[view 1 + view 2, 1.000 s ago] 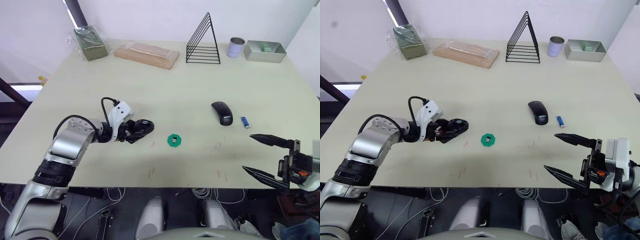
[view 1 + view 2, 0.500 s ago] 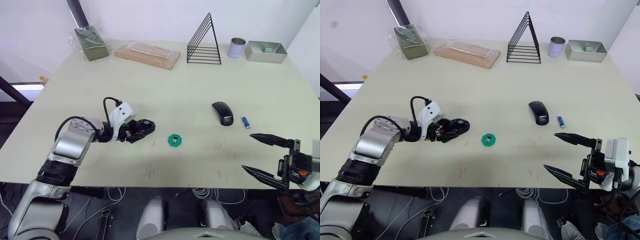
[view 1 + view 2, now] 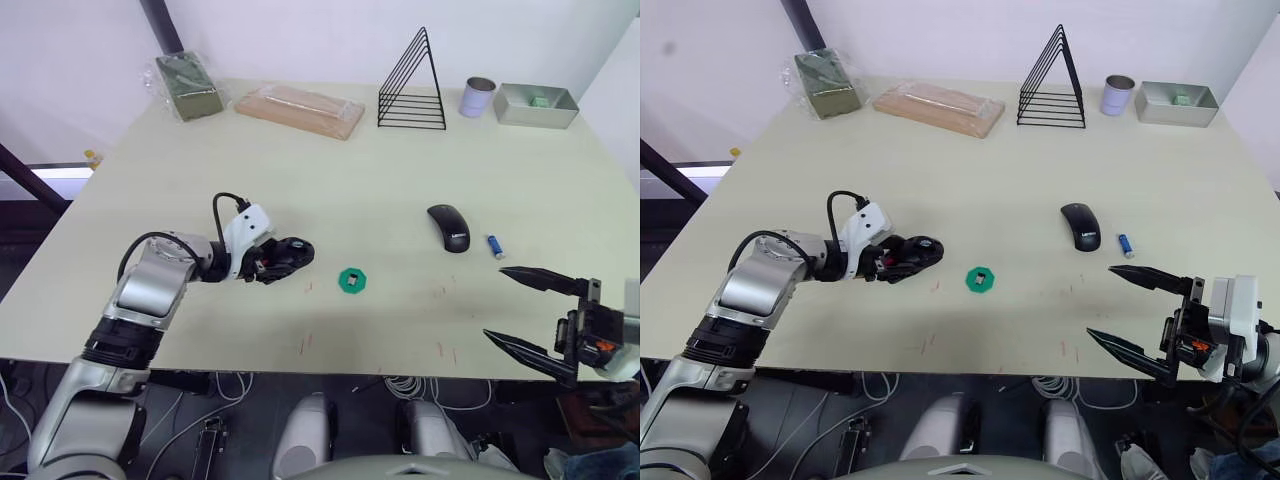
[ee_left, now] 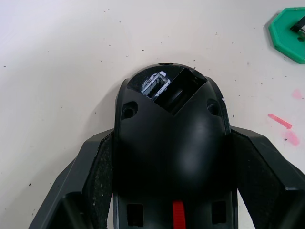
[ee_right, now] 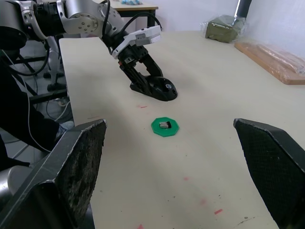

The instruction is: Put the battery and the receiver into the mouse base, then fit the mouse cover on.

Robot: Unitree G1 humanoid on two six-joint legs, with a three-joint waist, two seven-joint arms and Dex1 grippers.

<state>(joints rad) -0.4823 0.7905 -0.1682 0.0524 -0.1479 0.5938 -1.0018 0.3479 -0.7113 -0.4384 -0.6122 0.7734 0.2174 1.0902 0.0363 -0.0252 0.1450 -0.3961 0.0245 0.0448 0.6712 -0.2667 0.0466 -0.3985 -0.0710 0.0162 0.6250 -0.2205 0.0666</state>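
Note:
My left gripper (image 3: pixel 288 257) is shut on the mouse base (image 4: pixel 169 138), which rests on the table left of centre. The base is black, and its open compartment faces away from the wrist. Black fingers (image 4: pixel 97 176) press both of its sides. Just right of it lies a green disc (image 3: pixel 350 281) with the tiny dark receiver (image 5: pixel 165 125) on top. Farther right the glossy black mouse cover (image 3: pixel 448 226) lies on the table, with the small blue battery (image 3: pixel 493 245) beside it. My right gripper (image 3: pixel 493 303) hangs open and holds nothing at the table's front right edge, nearer than the battery.
Along the far edge stand a green wrapped packet (image 3: pixel 187 83), a wrapped wooden board (image 3: pixel 300 108), a black wire rack (image 3: pixel 412 85), a metal cup (image 3: pixel 479 96) and a grey tray (image 3: pixel 537 103). A few red marks dot the tabletop near the front.
The whole view has shifted slightly. The left gripper stays shut on the mouse base and the right gripper stays open in place.

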